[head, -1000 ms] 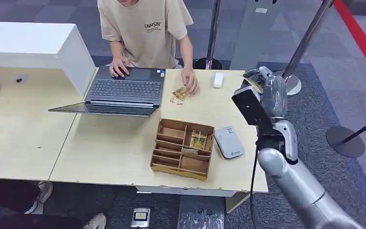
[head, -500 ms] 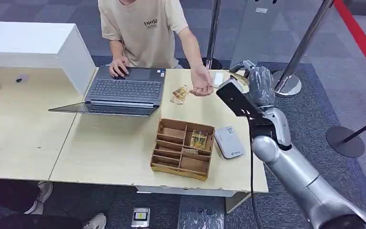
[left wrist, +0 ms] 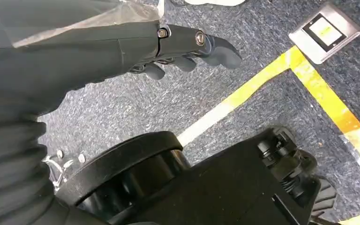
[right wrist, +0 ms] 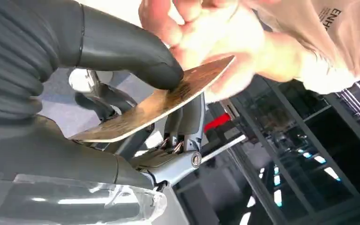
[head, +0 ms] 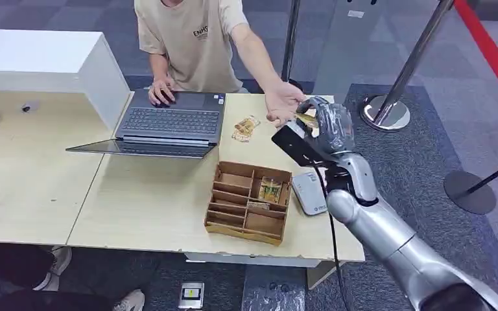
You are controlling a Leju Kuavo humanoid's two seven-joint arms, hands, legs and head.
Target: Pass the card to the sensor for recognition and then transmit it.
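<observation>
The right hand point(head: 327, 123) pinches the card point(right wrist: 159, 103) by one end, right beside the person's open palm point(head: 284, 103) at 11 o'clock. The card looks thin, stiff, light: grab its free end.

The left hand point(left wrist: 122, 47) hangs, fingers loose, holding nothing.

"ENH…" on person's T-shirt point(head: 194, 39)

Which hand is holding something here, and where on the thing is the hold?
The right hand pinches the card across its flat faces, thumb on one side and fingers on the other. The left hand holds nothing.
</observation>
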